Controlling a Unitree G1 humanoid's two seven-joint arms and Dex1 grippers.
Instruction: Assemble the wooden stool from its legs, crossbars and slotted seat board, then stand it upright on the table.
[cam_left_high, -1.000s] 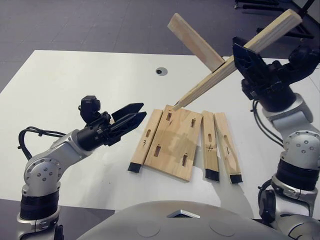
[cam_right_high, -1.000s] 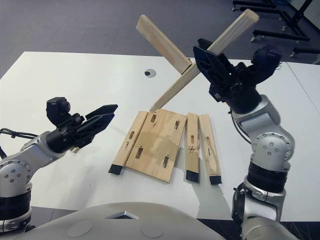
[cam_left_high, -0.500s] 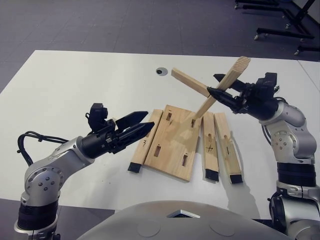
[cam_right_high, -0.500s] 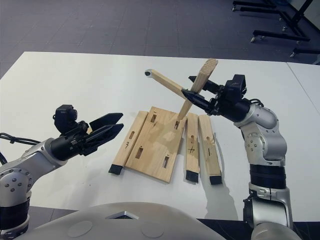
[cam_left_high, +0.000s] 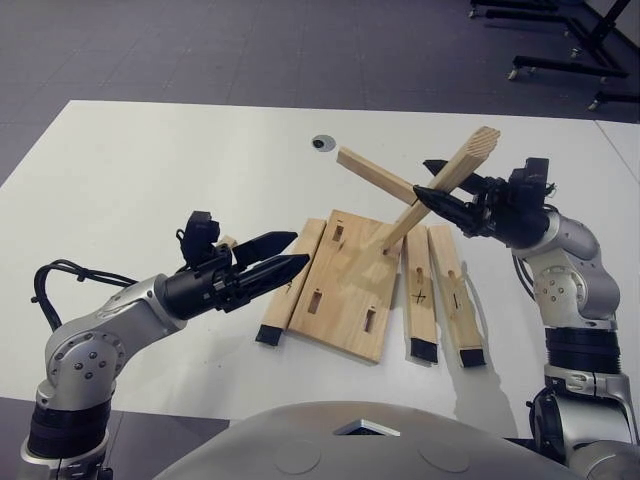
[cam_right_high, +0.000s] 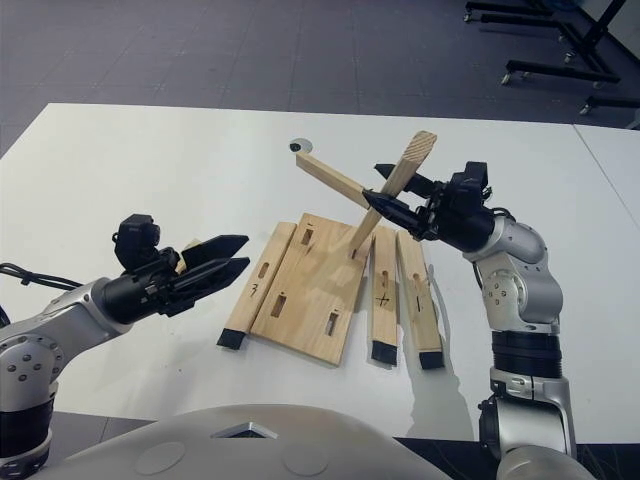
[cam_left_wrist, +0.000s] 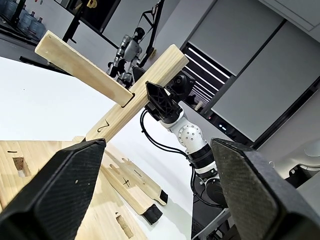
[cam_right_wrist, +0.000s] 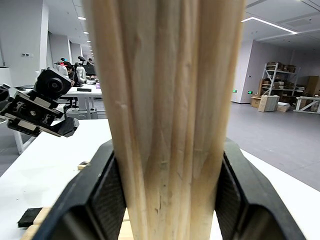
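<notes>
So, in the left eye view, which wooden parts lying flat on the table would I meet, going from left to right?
left leg → seat board → middle leg → right leg

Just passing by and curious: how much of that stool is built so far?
Done: one crossbar is joined to a leg. In hand: the right pincer holds that leg, its lower end at a slot in the seat board; the left pincer hovers open. Left: three legs lie loose beside the board.
</notes>
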